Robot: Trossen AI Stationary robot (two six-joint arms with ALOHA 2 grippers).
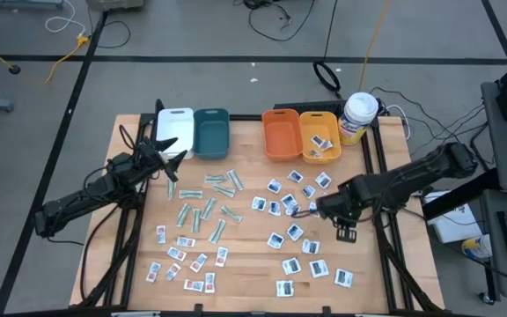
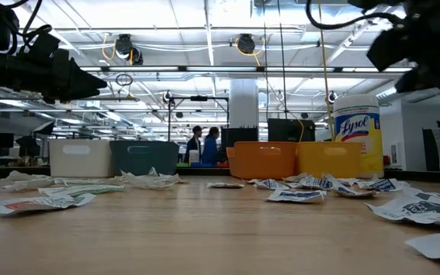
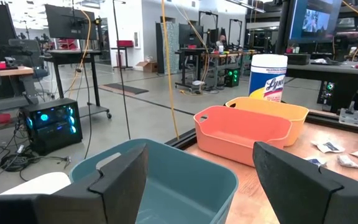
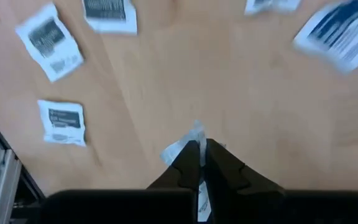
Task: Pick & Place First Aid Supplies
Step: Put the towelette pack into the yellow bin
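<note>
The first aid supplies lie flat on the wooden table: white packets with blue print [image 1: 299, 189] toward the right, red-printed ones [image 1: 183, 260] at the near left, and pale-green strips [image 1: 205, 207] between them. My right gripper [image 1: 314, 210] [image 4: 201, 144] hovers over the blue-print packets, shut on one white packet. My left gripper [image 1: 171, 147] [image 3: 201, 167] is open and held up near the white bin [image 3: 166, 180], touching nothing. My right gripper pinches a small white packet [image 4: 191, 138] between its two fingers. The packet's crumpled end sticks out past the fingertips [image 4: 219, 158]. The fingers point down from above, and the packet is lifted clear of the table.
Several bins stand in a row along the far edge: white [image 1: 174, 126], teal [image 1: 211, 132], orange [image 1: 280, 136] and yellow [image 1: 320, 132], the yellow one with a few packets inside. A white canister with a yellow label [image 1: 357, 116] stands at the far right. People stand in the room behind.
</note>
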